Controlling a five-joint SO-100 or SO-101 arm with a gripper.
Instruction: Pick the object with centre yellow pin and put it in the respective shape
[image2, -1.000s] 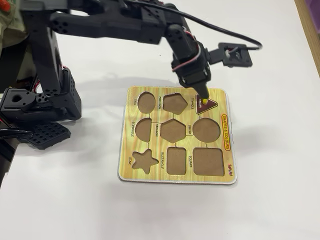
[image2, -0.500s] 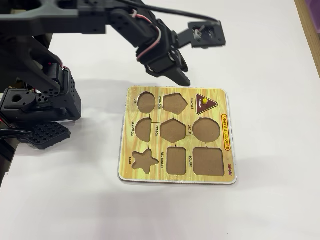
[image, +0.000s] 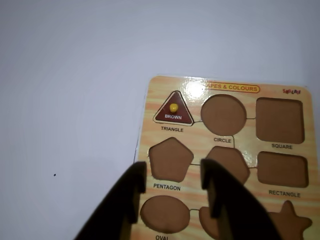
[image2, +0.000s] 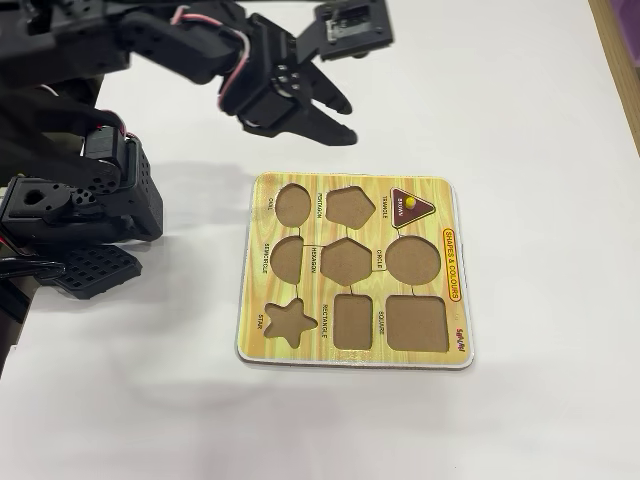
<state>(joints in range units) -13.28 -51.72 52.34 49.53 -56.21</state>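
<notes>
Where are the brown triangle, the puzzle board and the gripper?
brown triangle (image: 173, 111), wrist view, on its dark face beside the yellow knob.
puzzle board (image2: 455, 263), fixed view, on its right border strip.
gripper (image: 172, 187), wrist view, midway between the open fingertips.

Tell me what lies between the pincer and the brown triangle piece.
In the wrist view, only the empty pentagon cutout of the wooden puzzle board lies between the open pincer and the brown triangle piece.

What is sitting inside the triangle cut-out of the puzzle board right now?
The brown triangle piece with its yellow knob lies seated in the triangle recess of the board. The recess floor beneath it is covered. The gripper hangs open, clear of it.
</notes>
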